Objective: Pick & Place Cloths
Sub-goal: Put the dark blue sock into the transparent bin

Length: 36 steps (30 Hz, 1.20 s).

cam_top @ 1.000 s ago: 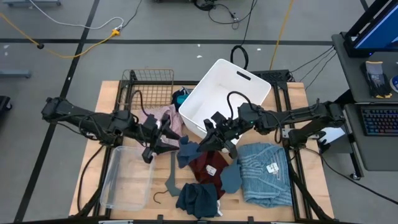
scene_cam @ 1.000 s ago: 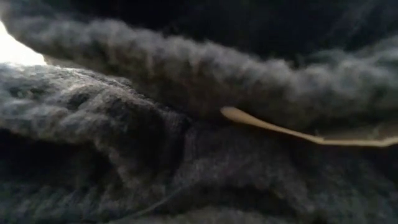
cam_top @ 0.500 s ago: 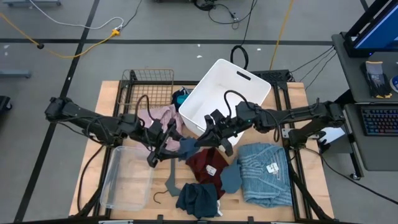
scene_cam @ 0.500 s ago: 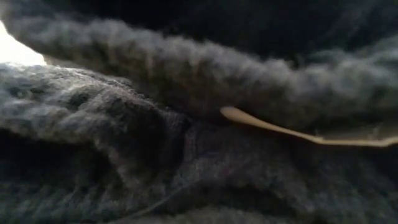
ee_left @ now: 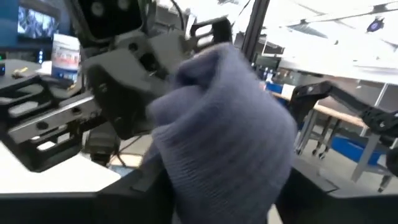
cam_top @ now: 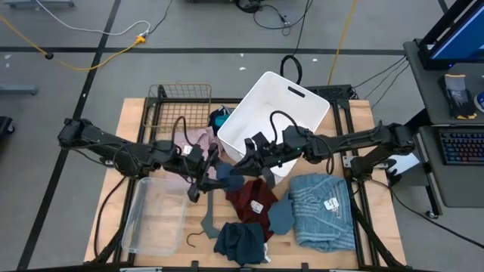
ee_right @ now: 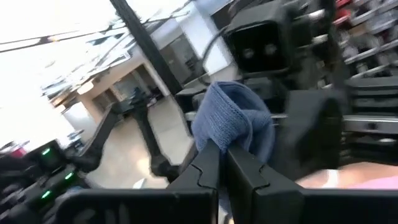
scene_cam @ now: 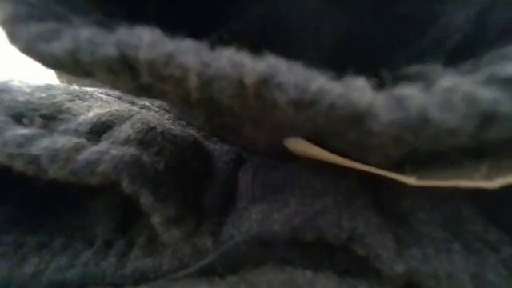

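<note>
The right gripper pinches the blue-grey cloth (cam_top: 227,176) just beside the white bin (cam_top: 274,121): left gripper (cam_top: 204,172) still closing on it, right gripper (cam_top: 246,160) nearer the bin.

Dark knitted fabric (scene_cam: 200,200) fills almost the whole low view, pressed close against the camera. Thick ribbed folds run across the frame, one heavy roll (scene_cam: 240,88) lying over a lower, bumpier mass. A thin pale strip (scene_cam: 360,166) shows in the crease between the folds, at the right. A small bright patch (scene_cam: 20,68) shows at the left edge. Neither arm shows here.
</note>
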Available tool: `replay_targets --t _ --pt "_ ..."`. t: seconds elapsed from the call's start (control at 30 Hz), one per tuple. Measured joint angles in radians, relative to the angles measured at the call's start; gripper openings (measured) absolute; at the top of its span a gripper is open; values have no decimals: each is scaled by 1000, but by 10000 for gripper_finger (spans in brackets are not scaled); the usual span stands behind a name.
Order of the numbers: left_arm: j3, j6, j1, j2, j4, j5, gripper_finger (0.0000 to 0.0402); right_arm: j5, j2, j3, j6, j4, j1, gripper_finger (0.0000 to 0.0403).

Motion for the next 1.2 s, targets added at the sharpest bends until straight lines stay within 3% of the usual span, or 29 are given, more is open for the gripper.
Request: replay_targets --t 0.33,0.57,0.83,1.03,1.2 --pt "1 -1 4 6 -3 0 18 18 0 0 -16 19 0 5" --pt "1 -52 5 2 -35 80 10 -64 0 0 27 19 0 44" --pt "1 -106 -23 -114 -208 76 10 -221 0 0 163 18 6 115" --pt "1 -148 -97 -252 -339 -9 10 -343 0 0 160 18 15 140" --pt "1 -253 -198 -345 -482 -145 10 -347 -1 1 70 -25 18 131"
